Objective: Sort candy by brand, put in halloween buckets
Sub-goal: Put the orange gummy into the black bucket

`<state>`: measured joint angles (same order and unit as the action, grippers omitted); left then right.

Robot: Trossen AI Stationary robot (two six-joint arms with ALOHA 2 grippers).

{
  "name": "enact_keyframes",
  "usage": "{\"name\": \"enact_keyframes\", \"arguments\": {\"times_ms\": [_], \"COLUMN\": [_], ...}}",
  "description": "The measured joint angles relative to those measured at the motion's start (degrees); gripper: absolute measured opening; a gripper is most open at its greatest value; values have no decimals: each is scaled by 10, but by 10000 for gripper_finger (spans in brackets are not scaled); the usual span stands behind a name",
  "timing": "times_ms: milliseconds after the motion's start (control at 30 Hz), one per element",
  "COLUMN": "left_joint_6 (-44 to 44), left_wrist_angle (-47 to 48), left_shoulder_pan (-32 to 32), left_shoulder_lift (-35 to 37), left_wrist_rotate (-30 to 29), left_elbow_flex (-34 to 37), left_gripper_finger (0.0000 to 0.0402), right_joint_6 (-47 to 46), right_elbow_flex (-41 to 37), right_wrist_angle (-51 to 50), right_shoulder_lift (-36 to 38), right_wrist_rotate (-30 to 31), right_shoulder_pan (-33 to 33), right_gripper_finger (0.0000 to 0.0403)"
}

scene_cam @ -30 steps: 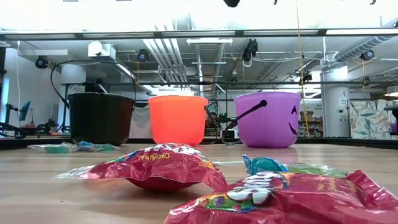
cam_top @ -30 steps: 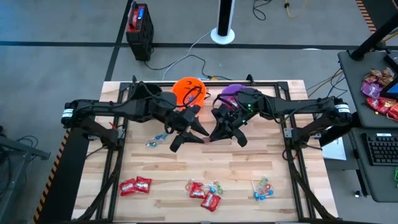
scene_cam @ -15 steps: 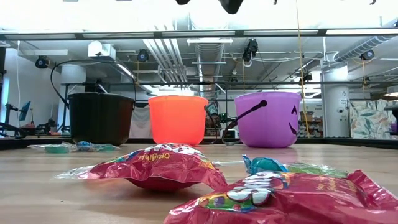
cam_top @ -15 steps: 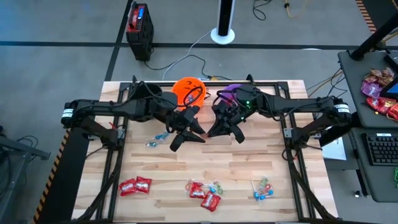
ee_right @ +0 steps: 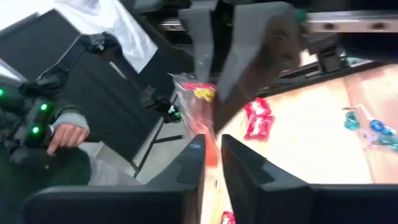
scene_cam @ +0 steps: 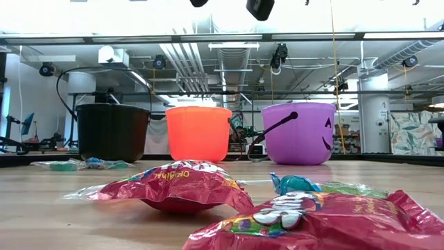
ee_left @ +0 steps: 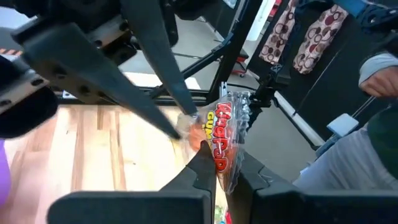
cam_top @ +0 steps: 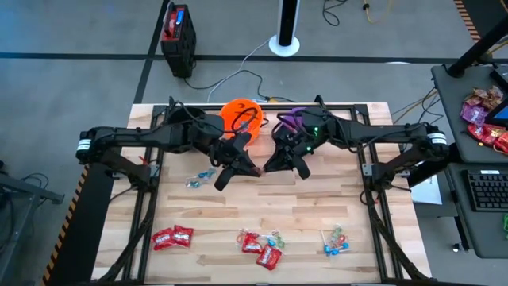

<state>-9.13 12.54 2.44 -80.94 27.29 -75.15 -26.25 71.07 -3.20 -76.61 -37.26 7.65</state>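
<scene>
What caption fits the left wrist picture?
Left gripper shut on a red crinkly candy packet above the wooden table.

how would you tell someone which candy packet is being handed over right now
Look above the middle of the wooden table, in front of the orange bucket, where the two dark arms meet. The red packet hangs there in the left gripper, off the table, unlike the red packets lying along the near edge.
</scene>
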Motion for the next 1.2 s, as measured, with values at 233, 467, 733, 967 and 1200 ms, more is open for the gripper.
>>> {"name": "enact_keyframes", "arguments": {"times_ms": [233,467,733,967,1200], "left_joint_6": [-11,-59,-7,59,96], "left_wrist_angle": [78,380,672,758,771], "left_shoulder_pan": [20,104,359,524,533], "left_shoulder_lift": [33,87,65,8,-37], "left_wrist_rotate": [-41,-259,-380,-217,-223], "left_elbow_flex": [-1,-60,-190,-187,-180], "left_gripper_finger": [0,0,0,0,14], "right_joint_6": [-23,-22,-9,-7,-7], "right_elbow_flex": [3,23,20,20,20], "right_wrist_angle": [-15,-125,-135,-139,-146], "right_shoulder_lift": [-1,2,0,-2,-2], "right_wrist_rotate": [6,95,104,103,103], "right_shoulder_pan": [34,83,89,87,87], "right_gripper_finger": [132,176,185,185,185]}}
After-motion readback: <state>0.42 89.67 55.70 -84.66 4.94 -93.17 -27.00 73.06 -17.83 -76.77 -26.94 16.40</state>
